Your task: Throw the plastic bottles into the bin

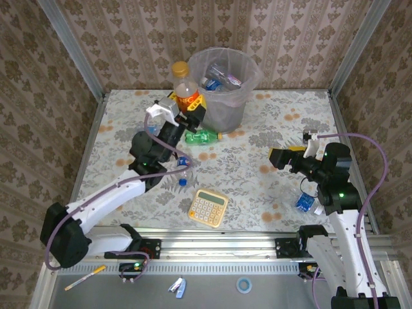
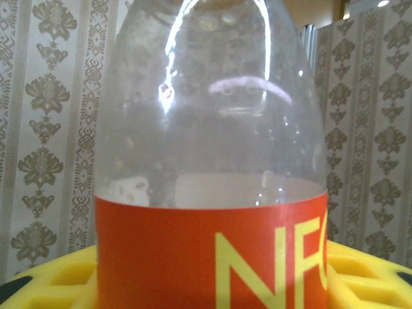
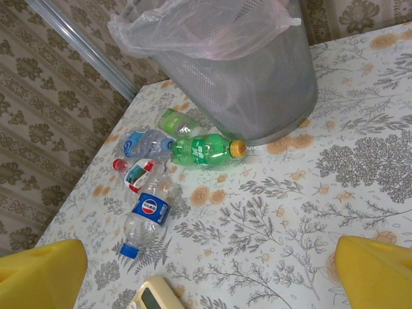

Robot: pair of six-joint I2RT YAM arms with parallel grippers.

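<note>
At the far middle of the table (image 1: 270, 122) we see the bin (image 1: 228, 108), with several bottles inside it. Just left of its rim, our left gripper (image 1: 186, 105) is clamped around an upright orange-labelled bottle (image 1: 184, 84). Our right gripper (image 3: 212, 273) hangs over the table's right side, jaws spread wide with nothing between them. A green bottle (image 1: 205, 136) lies by the bin's foot, a blue-labelled bottle (image 3: 147, 212) nearer us, and a clear bottle (image 1: 302, 199) beside the right arm.
</note>
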